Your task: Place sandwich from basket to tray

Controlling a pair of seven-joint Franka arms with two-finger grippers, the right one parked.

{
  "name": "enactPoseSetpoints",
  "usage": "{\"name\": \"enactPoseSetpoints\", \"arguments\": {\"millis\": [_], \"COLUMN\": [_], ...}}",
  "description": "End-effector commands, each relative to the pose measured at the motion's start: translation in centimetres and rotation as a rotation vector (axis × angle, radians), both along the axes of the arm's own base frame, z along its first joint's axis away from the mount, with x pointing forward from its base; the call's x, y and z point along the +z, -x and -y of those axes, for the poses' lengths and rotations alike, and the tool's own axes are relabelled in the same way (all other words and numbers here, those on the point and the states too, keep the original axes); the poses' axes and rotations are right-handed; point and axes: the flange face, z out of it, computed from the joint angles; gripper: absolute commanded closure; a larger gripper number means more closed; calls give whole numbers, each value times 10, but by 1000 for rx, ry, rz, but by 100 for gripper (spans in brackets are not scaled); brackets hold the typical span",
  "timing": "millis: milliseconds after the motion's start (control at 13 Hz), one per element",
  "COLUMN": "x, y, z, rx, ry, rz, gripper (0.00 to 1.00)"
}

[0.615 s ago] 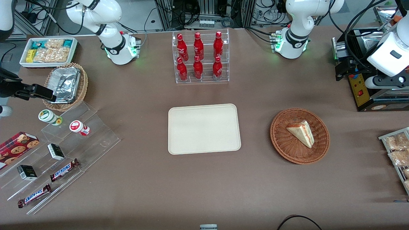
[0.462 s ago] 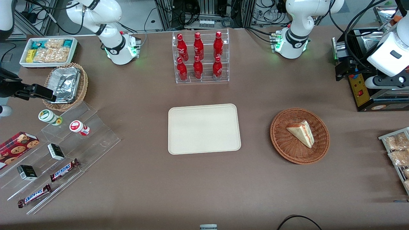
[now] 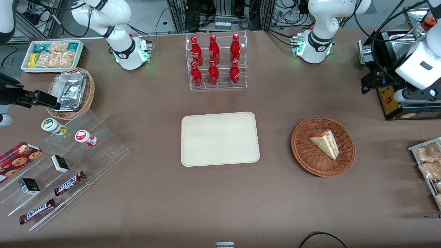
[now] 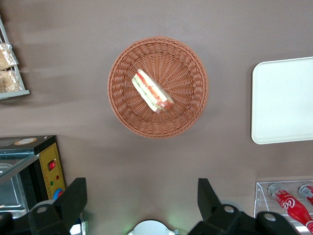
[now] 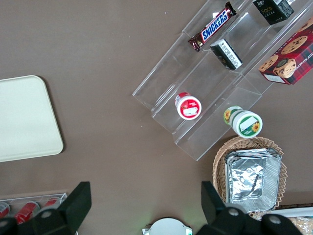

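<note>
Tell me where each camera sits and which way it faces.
Front view: high above the table's edge, looking down at the cream rectangular tray; both arm bases show.
Left wrist view: on the working arm, looking straight down at the reddish-brown round wicker basket holding the triangular white-bread sandwich; the open claw hangs high above bare table beside the basket.
Right wrist view: on the parked arm, looking down at the clear acrylic snack steps; its own fingers show.
All three views share the tray.

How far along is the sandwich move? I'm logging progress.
Nothing looks done yet: the sandwich lies in the basket, and the tray holds nothing. In hand: the open gripper hangs high above the table beside the basket, holding nothing. Left: descend, grasp, carry, place.
</note>
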Motion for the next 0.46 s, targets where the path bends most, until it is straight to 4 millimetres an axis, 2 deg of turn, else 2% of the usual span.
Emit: {"name": "enactPoseSetpoints", "arguments": {"millis": [0,231,385], "x": [-29,-71,-108], "y": [-12,-15,-18], "z": [2,7,8], "rx": [2,-4,-7], "ry": [15,12,11], "rz": [-26,-41,-37], "gripper": [0,0,0]}}
